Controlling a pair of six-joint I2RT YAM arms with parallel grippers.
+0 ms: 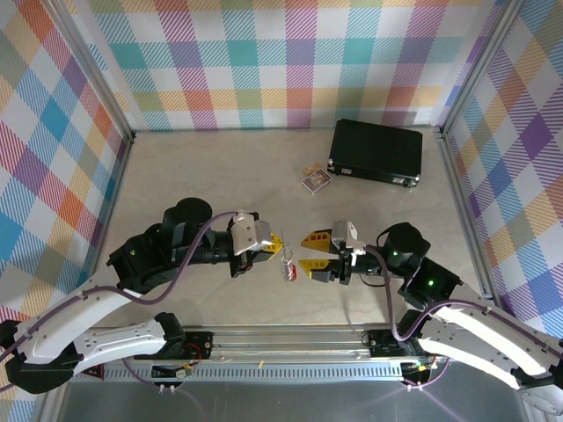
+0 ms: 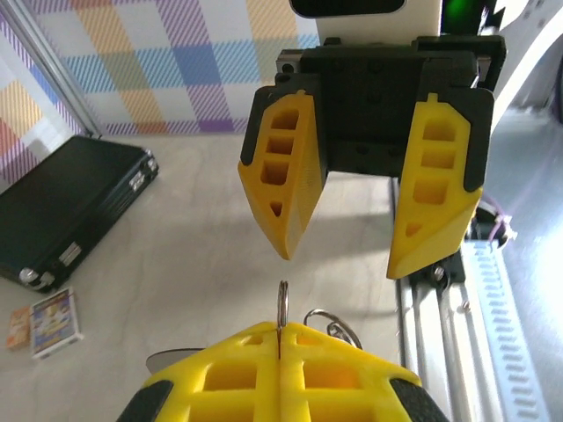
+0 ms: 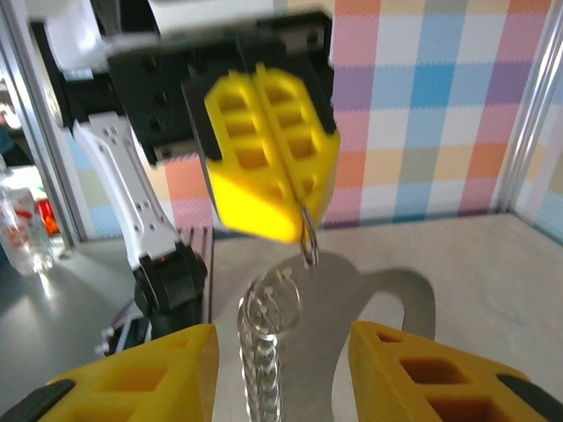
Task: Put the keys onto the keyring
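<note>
Pinching the keyring [image 1: 287, 256] tight in the left hand [image 1: 277, 242] above mid-desk [image 1: 220, 176], with the keys [image 1: 290, 273] hanging beneath (red head). Facing it with the right hand [image 1: 310, 252] spread wide, close by; bare room out to the black case [image 1: 376, 151].

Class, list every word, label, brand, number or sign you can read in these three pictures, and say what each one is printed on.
No text is legible in any of the views.
Print on the card packet: colourful, but too small to read.
Red label on the bottle: too blurred to read.
On the black case: no lettering visible.
</note>
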